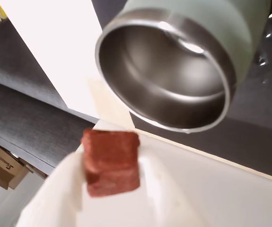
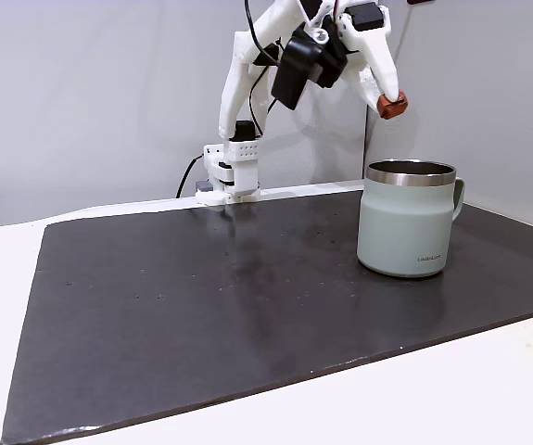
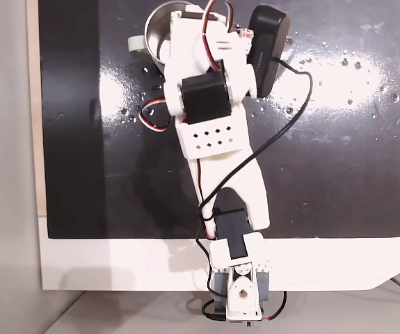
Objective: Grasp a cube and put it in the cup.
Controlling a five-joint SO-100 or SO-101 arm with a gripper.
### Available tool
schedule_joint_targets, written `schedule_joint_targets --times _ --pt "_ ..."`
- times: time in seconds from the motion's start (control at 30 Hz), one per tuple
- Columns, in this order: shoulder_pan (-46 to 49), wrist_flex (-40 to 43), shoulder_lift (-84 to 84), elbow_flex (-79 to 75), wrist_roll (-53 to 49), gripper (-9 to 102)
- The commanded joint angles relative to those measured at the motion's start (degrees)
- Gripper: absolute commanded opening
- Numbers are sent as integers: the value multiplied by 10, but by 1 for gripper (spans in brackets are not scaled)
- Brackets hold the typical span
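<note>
My gripper is shut on the cube, a small rust-red block pinched between two white fingers. In a fixed view the cube hangs in the gripper well above the rim of the cup, over its left part. The cup is a pale sage-green mug with a steel rim and a handle on its right. The wrist view looks into the cup's steel inside, its green outer wall at the top, and the mouth lies just beyond the cube. From above, the arm covers most of the cup.
A black mat covers the white table. The arm's base stands at the mat's far edge. Cardboard boxes sit below the table edge in the wrist view.
</note>
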Motion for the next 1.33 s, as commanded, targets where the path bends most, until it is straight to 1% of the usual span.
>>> schedule_joint_targets --times 0.0,0.33,0.37,0.5,0.6,1.3 --pt "-3 -14 -1 -47 -6 0" --pt "-2 -12 -12 -48 -5 1" --pt "-2 -12 -13 -48 -5 2" --pt "-8 -11 -16 -42 -7 15" --pt "-11 -10 -16 -42 -7 19" --pt "-19 -5 -11 -40 -14 16"
